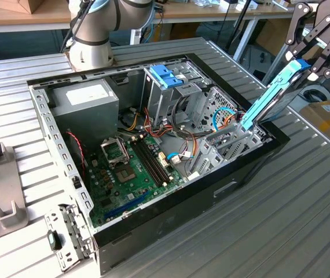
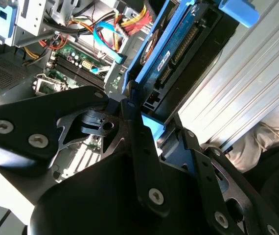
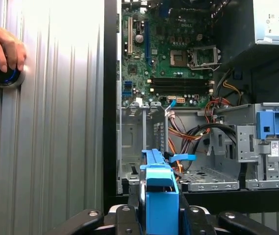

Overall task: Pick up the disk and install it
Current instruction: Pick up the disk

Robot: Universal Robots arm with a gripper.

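Exterior view shows the claw (image 1: 307,62) clamped on the disk (image 1: 269,98), which hangs tilted, its lower end below the claw at the drive bay (image 1: 234,143) of the computer case (image 1: 153,215). Installing is in hand; seating it likely demands squaring it to the bay.

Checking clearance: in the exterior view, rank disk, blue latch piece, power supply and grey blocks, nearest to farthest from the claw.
1. Disk, held in the claw.
2. Blue latch piece, on the drive cage.
3. Power supply, case's far corner.
4. Grey blocks, at the exterior view's left.
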